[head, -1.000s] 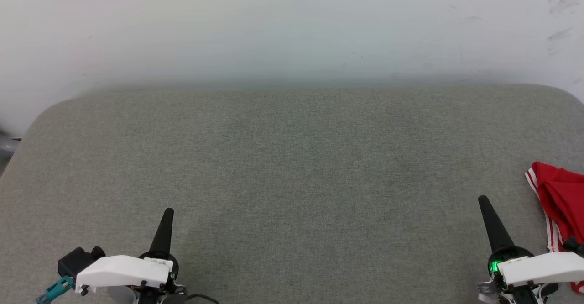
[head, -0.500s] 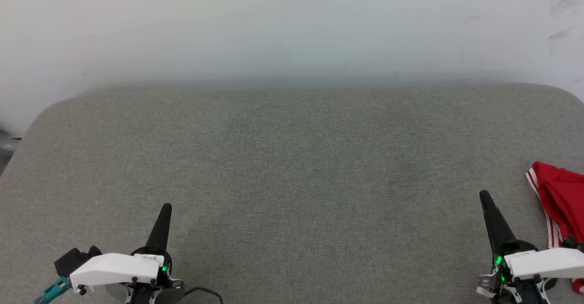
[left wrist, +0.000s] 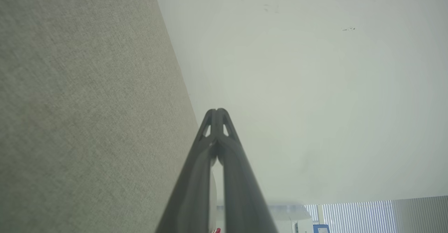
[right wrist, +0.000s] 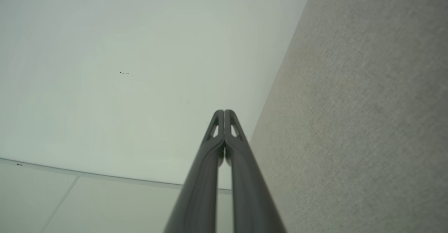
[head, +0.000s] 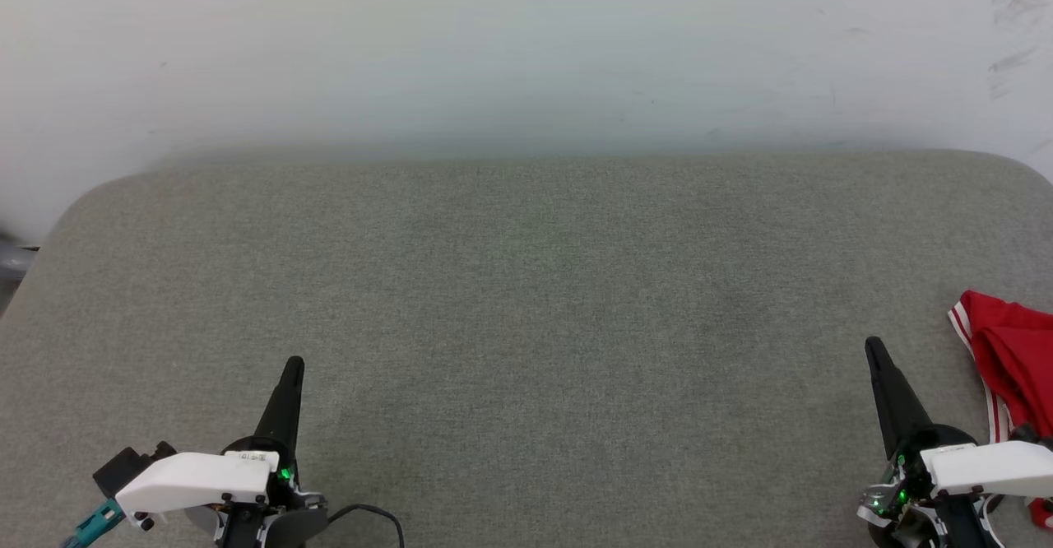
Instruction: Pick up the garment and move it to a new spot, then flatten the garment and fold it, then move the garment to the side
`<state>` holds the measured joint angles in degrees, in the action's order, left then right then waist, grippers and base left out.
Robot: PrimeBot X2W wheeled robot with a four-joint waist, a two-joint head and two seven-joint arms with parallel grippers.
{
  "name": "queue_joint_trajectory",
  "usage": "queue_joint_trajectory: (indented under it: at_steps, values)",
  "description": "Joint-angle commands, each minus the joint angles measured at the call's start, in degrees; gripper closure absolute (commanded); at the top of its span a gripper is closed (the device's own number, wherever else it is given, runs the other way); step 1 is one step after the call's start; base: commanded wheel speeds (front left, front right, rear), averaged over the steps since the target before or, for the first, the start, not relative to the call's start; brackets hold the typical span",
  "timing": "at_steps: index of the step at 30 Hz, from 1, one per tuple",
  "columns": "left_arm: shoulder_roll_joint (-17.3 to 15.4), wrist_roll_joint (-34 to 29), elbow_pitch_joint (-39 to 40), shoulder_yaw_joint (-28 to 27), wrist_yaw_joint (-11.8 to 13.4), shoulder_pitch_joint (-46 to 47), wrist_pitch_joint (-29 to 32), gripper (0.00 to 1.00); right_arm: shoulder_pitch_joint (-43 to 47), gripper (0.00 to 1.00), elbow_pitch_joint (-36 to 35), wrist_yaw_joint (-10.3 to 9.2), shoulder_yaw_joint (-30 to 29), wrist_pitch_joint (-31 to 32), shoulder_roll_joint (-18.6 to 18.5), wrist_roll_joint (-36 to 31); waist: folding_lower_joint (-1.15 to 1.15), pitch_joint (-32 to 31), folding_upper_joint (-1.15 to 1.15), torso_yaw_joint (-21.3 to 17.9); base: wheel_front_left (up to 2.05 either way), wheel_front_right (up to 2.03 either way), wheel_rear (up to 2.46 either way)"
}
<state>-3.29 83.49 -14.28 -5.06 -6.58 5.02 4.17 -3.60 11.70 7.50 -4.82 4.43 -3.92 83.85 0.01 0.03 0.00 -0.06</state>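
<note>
My left gripper [head: 294, 365] and right gripper [head: 873, 345] are clenched, fingers pressed together, over the grey padded surface [head: 526, 285]. The red garment [head: 1010, 350] lies bunched just beside my right gripper.

I counted one red garment [head: 1013, 349] lying on one grey tabletop [head: 526, 301]. I had two claws over it, one left claw [head: 294, 364] and one right claw [head: 872, 345], each with two dark fingers [left wrist: 194, 180]. One pale wall [head: 526, 46] stood behind.
</note>
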Motion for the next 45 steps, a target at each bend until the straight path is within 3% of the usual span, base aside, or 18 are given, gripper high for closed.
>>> queue_joint_trajectory:
  at_steps: [1, 23, 45]
  values:
    - [0.1, 1.3, 0.3, -0.4, -0.4, 1.0, 0.4, 1.00, -1.4, 1.00, 0.3, -0.01, -0.1, 0.2, -0.1, 1.5, -0.01, 0.0, 0.00, 0.0, 0.00, 0.00, 0.00]
    - [0.5, 9.2, 0.3, -1.7, -1.1, 1.5, 2.6, 1.00, -3.0, 1.00, 2.5, -0.02, -0.5, 1.2, 0.2, 9.9, -0.01, 0.1, 0.00, 0.1, 0.00, 0.00, 0.00]
    - [0.5, 8.9, 0.3, -1.7, -1.1, 1.5, 2.6, 1.00, -2.9, 1.00, 2.4, -0.02, -0.8, 1.5, 0.4, 9.2, -0.01, 0.1, 0.00, 0.1, 0.00, 0.00, 0.00]
